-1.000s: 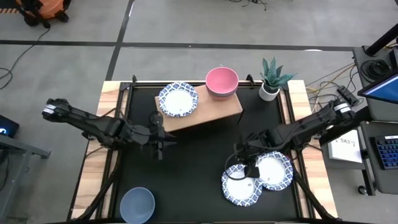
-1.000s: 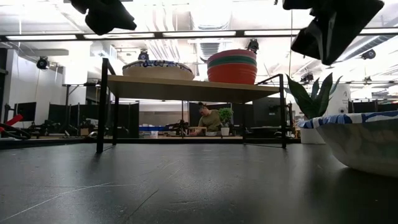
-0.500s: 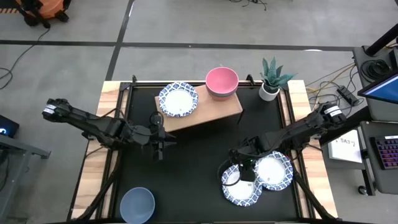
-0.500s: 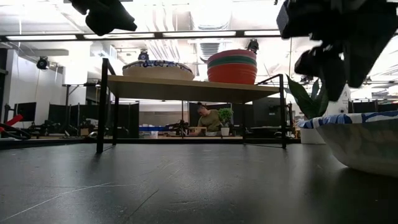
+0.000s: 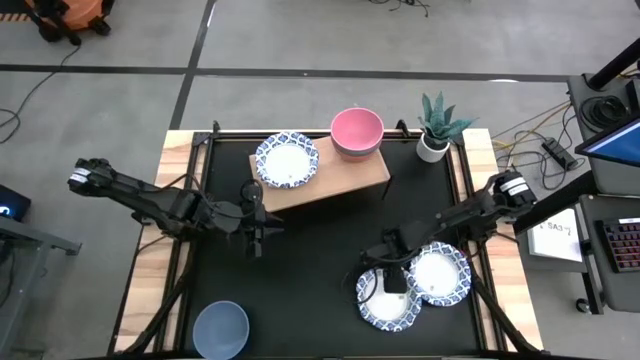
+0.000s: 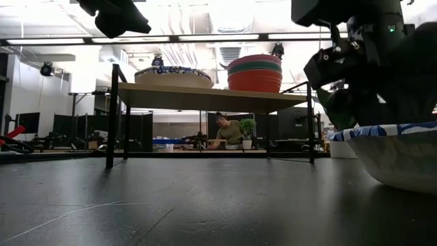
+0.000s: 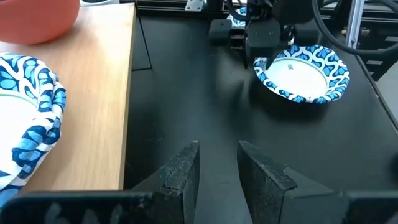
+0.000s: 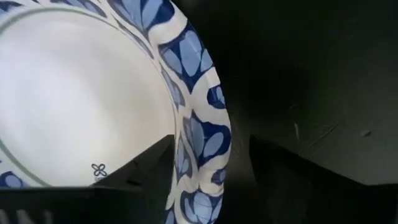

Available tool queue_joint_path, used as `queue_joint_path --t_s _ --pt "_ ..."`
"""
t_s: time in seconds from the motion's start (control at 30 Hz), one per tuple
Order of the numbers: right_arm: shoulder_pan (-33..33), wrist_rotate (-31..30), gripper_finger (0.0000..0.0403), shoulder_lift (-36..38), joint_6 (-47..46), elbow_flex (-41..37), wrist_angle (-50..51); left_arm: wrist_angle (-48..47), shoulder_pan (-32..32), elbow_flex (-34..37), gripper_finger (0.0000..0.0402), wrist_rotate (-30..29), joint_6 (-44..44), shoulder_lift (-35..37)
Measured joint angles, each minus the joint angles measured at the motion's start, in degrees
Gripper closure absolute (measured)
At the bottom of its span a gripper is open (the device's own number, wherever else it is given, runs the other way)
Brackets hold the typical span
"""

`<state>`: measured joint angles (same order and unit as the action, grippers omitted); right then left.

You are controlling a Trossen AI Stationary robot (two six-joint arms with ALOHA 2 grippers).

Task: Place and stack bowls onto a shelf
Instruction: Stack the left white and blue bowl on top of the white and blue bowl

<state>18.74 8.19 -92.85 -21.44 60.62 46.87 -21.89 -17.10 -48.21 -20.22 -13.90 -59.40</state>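
Observation:
The wooden shelf point(image 5: 330, 185) stands at the far middle of the black table. On it sit a blue-patterned white bowl point(image 5: 287, 160) and a stack point(image 6: 255, 73) of red, green and pink bowls, pink on top point(image 5: 356, 130). Two more patterned bowls point(image 5: 388, 300) point(image 5: 441, 274) rest on the table at the near right, rims touching. A blue-grey bowl point(image 5: 221, 328) sits at the near left. My right gripper point(image 8: 211, 155) is open low over the left one of the pair, one finger inside its rim point(image 8: 200, 140) and one outside. My left gripper point(image 7: 217, 155) hovers open in front of the shelf.
A small white pot with a green plant point(image 5: 437, 128) stands at the far right corner, beside the shelf. Pale wooden strips point(image 5: 150, 270) edge the table on the left and right. Bare black table point(image 5: 300, 270) lies between the shelf and the near bowls.
My right gripper has come down and toward the near left, onto the left one of the two patterned bowls at the near right, and now straddles its rim. The bowls lie where they were.

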Motion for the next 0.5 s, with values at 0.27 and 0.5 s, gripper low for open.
queue_joint_path --t_s 0.27,0.5 --pt "-0.28 2.78 0.0359 1.20 -0.26 0.01 -0.35 0.02 0.00 0.00 0.0311 -0.35 2.59 0.27" --pt "-3.57 7.22 0.0389 6.83 -6.33 0.09 -1.53 0.26 -0.02 0.00 0.0311 -3.41 8.76 3.39"
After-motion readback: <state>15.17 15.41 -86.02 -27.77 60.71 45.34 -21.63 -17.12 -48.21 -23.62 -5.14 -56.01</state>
